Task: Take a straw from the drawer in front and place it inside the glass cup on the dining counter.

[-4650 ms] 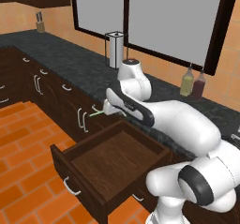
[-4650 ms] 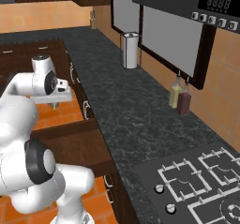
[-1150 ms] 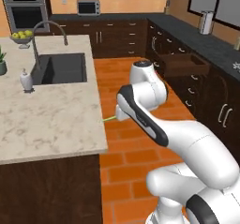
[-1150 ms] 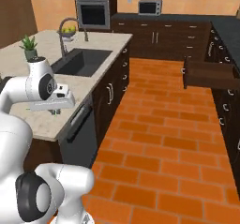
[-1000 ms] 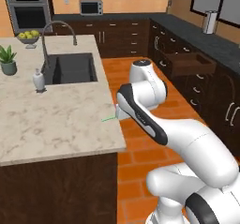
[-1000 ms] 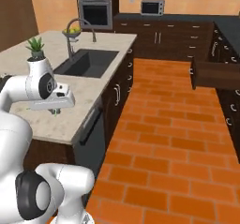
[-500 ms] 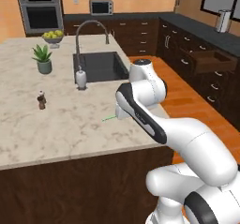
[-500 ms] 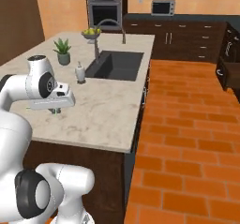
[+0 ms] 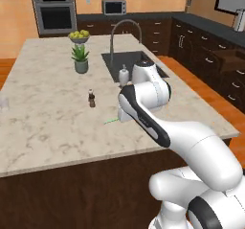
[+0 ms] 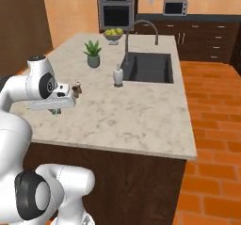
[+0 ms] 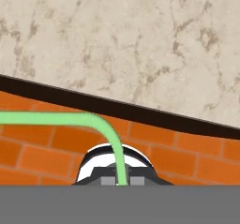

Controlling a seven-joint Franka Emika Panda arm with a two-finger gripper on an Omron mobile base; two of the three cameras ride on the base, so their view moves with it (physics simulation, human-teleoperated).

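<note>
My gripper (image 9: pixel 121 118) is shut on the straw (image 9: pixel 111 121), a thin light-green stick that pokes out to the left over the floor just short of the dining counter's front edge. In the hand view the straw (image 11: pixel 101 124) rises from between the fingertips of the gripper (image 11: pixel 122 180) and bends away to the left, over the brick floor. From the right base view the gripper (image 10: pixel 56 110) hangs in front of the counter's near edge, toward the left. The glass cup (image 9: pixel 2 101) is a faint clear shape at the far left of the counter. The drawer (image 9: pixel 229 55) stands open at the far right.
On the counter stand a small dark pepper shaker (image 9: pixel 91 98), a potted plant (image 9: pixel 80 60), a white soap bottle (image 9: pixel 124 74) beside the sink (image 9: pixel 136 62) with its tall faucet, and a fruit bowl (image 9: pixel 79 35). Orange brick floor (image 10: pixel 212 125) lies to the right of the island.
The whole picture has shifted, so the base has moved: the island now lies squarely in front and closer. The straw stays in the shut gripper, now just short of the counter top.
</note>
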